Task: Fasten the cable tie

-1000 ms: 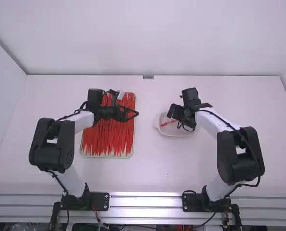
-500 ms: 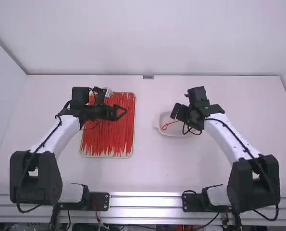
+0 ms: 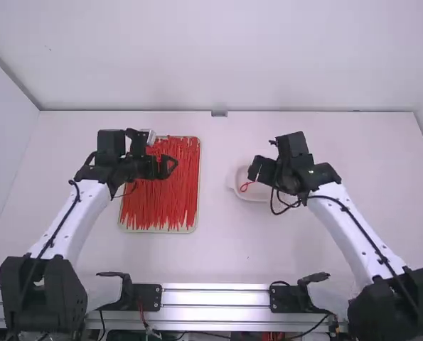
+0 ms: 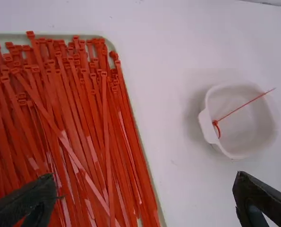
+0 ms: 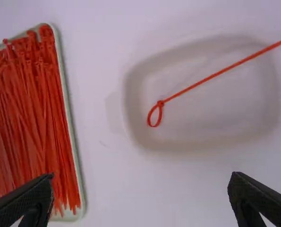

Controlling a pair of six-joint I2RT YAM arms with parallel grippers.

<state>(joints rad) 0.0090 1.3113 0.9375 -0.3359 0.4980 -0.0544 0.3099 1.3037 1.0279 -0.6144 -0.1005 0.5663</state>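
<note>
A pile of loose red cable ties (image 3: 161,188) (image 4: 60,132) (image 5: 27,113) lies on a pale tray (image 3: 197,186) left of centre. One red tie (image 3: 245,186) (image 4: 234,111) (image 5: 197,82), closed into a small loop with a long tail, rests in the white bowl (image 3: 257,195) (image 4: 206,128) (image 5: 131,87). My left gripper (image 3: 170,165) (image 4: 140,208) hangs open above the tray's far part, holding nothing. My right gripper (image 3: 255,170) (image 5: 140,203) is open and empty above the bowl.
The tray (image 4: 111,45) (image 5: 67,142) and the bowl stand side by side with a strip of bare white table between them. White walls close the table at the back and the left.
Both arms have risen. The left gripper has moved left over the tray. The right gripper has lifted off the bowl, where the looped tie lies.
</note>
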